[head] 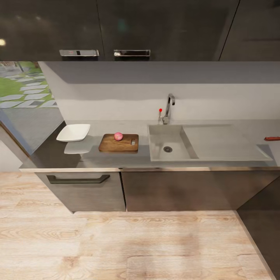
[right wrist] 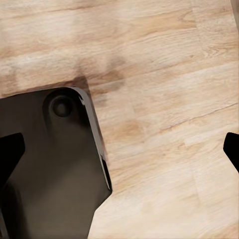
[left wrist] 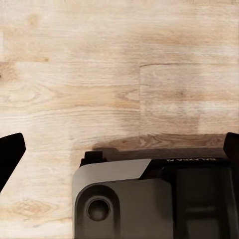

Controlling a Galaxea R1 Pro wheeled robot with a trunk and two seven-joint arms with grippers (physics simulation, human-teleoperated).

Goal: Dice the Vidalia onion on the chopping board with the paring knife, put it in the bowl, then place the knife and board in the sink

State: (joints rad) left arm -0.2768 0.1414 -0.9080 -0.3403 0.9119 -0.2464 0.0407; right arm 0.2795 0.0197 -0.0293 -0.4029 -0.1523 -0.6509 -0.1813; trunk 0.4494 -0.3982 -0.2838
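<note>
The pinkish-red Vidalia onion [head: 118, 136] rests on the brown chopping board [head: 119, 143], which lies on the grey countertop [head: 50, 155] just left of the sink [head: 177, 149]. The white bowl [head: 73, 132] sits left of the board. At the far right edge of the counter lies the red handle of the paring knife [head: 272, 138]. In the left wrist view my left gripper [left wrist: 122, 147] is open, its dark fingertips [left wrist: 10, 154] wide apart over the wooden floor. In the right wrist view my right gripper [right wrist: 122, 149] is open too, above the floor and my base [right wrist: 50, 164].
A chrome tap [head: 168, 109] with a red knob stands behind the basin. Dark cabinets [head: 83, 190] run under the counter, with wall cabinets above. Pale wooden floor [head: 136, 245] lies between me and the counter. A dark cabinet side [head: 264, 229] juts out at the right.
</note>
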